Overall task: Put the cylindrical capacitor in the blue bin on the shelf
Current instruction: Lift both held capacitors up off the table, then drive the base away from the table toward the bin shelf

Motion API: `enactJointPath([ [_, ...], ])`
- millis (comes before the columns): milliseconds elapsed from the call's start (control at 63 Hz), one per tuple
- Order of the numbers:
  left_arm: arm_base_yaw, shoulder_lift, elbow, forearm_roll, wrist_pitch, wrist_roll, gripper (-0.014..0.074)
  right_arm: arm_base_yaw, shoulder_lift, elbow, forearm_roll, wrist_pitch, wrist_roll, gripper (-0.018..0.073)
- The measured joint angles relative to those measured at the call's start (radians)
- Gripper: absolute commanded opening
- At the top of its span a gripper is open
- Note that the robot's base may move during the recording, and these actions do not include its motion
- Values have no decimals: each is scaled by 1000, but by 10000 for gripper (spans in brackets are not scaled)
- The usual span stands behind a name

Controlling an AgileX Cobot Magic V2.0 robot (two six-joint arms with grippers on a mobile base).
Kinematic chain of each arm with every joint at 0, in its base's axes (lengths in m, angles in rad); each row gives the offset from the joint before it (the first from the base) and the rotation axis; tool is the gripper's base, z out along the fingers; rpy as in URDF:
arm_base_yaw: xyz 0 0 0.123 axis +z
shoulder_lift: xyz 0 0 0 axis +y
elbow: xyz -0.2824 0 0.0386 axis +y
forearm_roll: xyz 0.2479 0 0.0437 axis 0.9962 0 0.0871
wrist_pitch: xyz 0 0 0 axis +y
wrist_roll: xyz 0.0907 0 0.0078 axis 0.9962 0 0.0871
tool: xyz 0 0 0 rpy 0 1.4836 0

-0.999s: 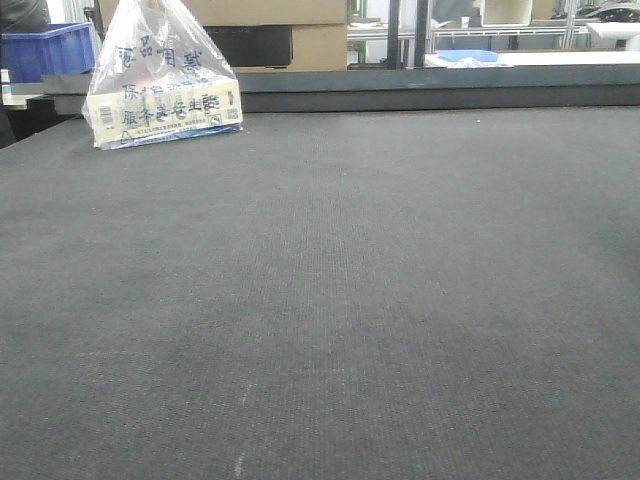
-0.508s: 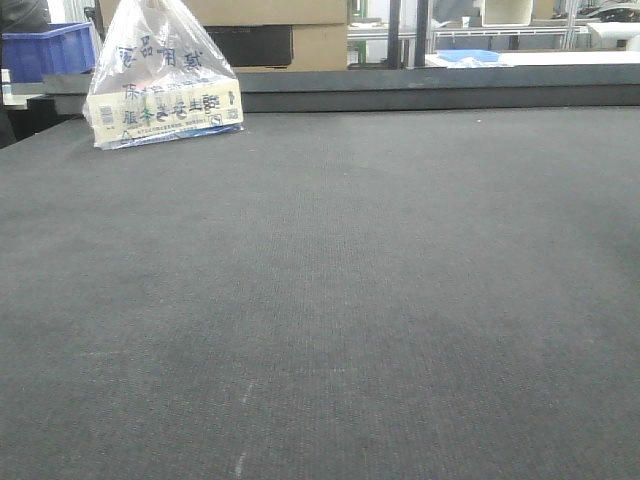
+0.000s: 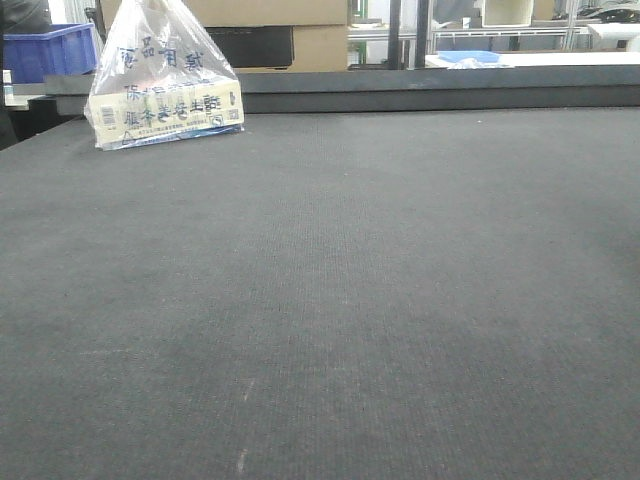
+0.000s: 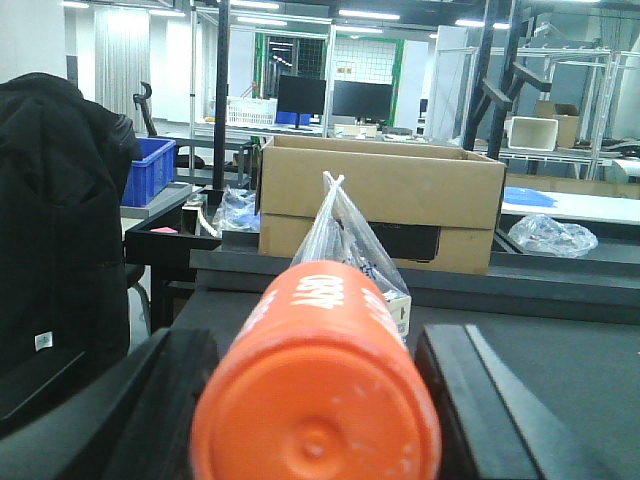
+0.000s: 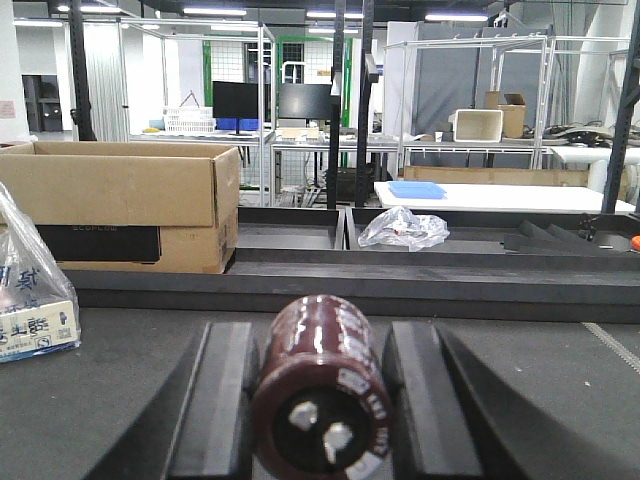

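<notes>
Orange cylinder: a fat orange cylinder (image 4: 320, 385) with white print sits end-on between the left gripper (image 4: 315, 400) pads, which look pressed to its sides
Brown capacitor: the cylindrical capacitor (image 5: 320, 390), dark brown with two terminals facing the lens, lies between the right gripper (image 5: 320, 385) fingers, both closed against its body
Step in hand: as I read it, the part is already grasped and carried low over the dark mat (image 3: 330, 300); delivery is not yet begun
Blue bin: one blue bin (image 3: 45, 50) shows far left behind the mat, the same bin (image 4: 150, 170) in the left wrist view; whether it rests on steel shelving I cannot tell
Next move: lift, turn toward the bin, keep the grip firm
Edges: a raised dark ledge (image 3: 440, 88) bounds the mat's far side
Obstacles: printed plastic bag (image 3: 160, 80) stands near that ledge, cardboard box (image 5: 120, 200) behind it
Open room: broad bare mat ahead and to the right
</notes>
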Motion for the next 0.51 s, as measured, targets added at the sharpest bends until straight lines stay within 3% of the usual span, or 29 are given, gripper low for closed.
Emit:
enactJointPath([
  [508,0,0,0,0,0,0,-111,0,0,0,0,0,0,-162],
])
